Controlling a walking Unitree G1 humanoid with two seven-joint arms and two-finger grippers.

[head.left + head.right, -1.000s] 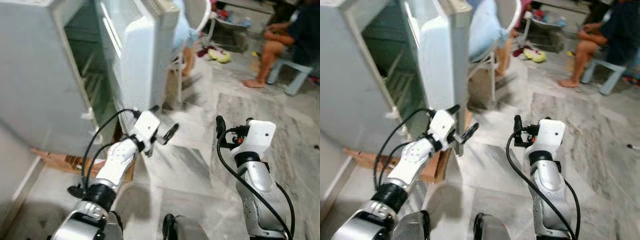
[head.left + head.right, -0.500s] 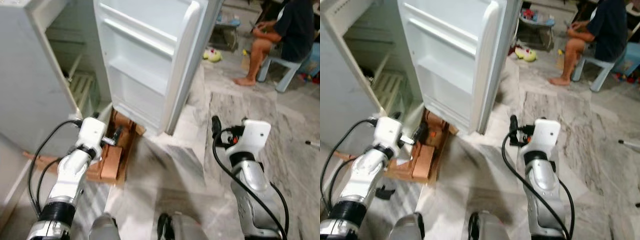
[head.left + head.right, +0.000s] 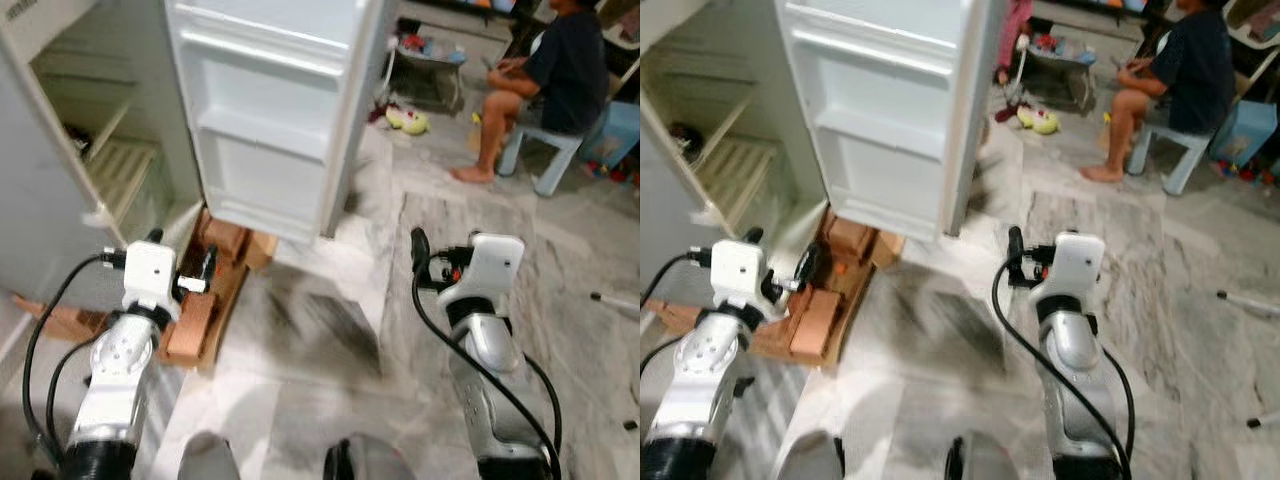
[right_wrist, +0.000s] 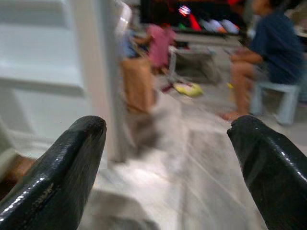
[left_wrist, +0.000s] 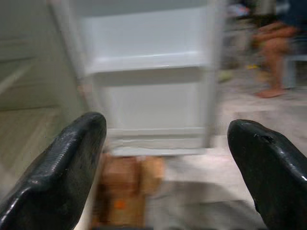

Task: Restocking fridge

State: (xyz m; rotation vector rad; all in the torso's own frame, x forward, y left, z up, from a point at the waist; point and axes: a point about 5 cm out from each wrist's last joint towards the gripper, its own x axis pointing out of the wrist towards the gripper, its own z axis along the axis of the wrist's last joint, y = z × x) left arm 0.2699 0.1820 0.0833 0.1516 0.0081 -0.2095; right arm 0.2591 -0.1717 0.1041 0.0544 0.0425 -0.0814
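Facing one open fridge (image 3: 90, 150) | left end effector (image 5: 163, 172) spread | right end effector (image 4: 168, 172) spread | one seated person (image 3: 545, 80)

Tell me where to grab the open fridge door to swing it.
Grip the fridge door on its tall free edge, probably with the right gripper, coming from the robot's right side. That edge is a narrow upright strip standing clear of the cabinet, and it looks slim enough for the open fingers to close around.
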